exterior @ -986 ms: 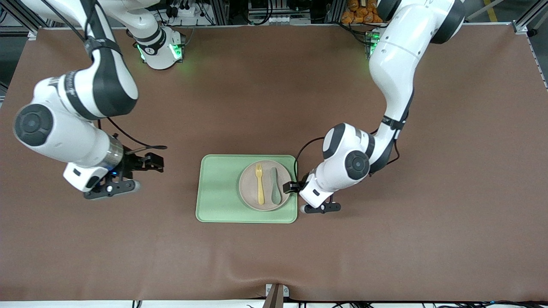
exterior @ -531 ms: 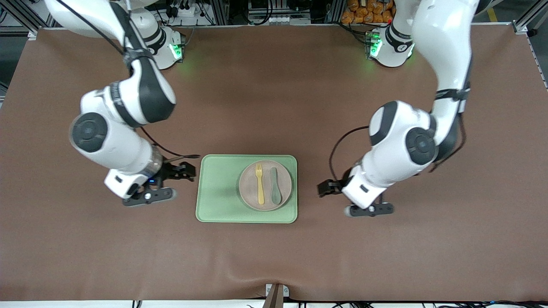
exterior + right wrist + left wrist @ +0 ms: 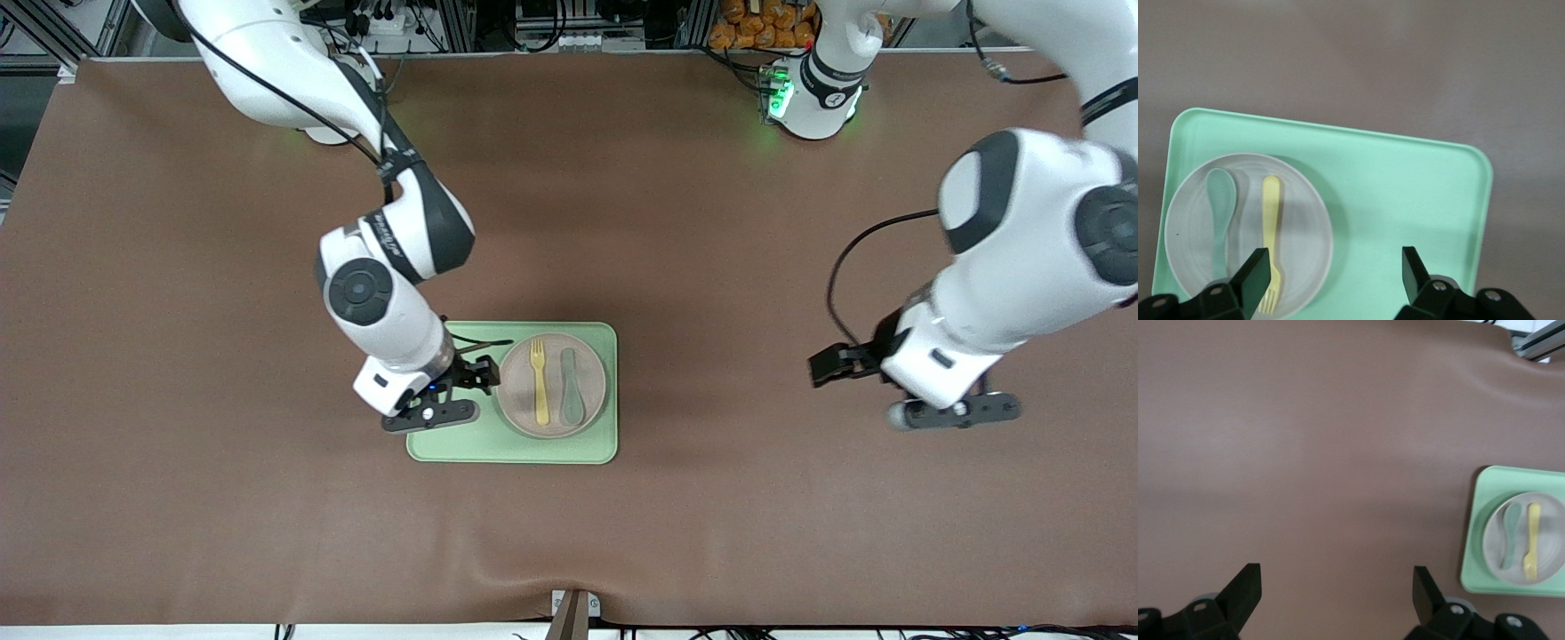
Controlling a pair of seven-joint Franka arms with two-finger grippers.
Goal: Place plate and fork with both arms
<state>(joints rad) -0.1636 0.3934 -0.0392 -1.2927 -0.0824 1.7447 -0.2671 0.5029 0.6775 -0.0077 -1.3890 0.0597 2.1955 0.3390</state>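
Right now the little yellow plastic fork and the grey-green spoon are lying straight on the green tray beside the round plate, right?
Not quite. The small pale-yellow plastic fork and grey-green spoon lie on the round off-white plate, which sits on the rectangular light-green tray. The front view shows it.

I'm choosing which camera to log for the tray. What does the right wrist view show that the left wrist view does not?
Right wrist view only: the right gripper, open over the tray's bare part beside the plate.

Left wrist view only: the left gripper, open over bare table, apart from the tray.

Both: tray, plate, fork and spoon side by side on the plate.
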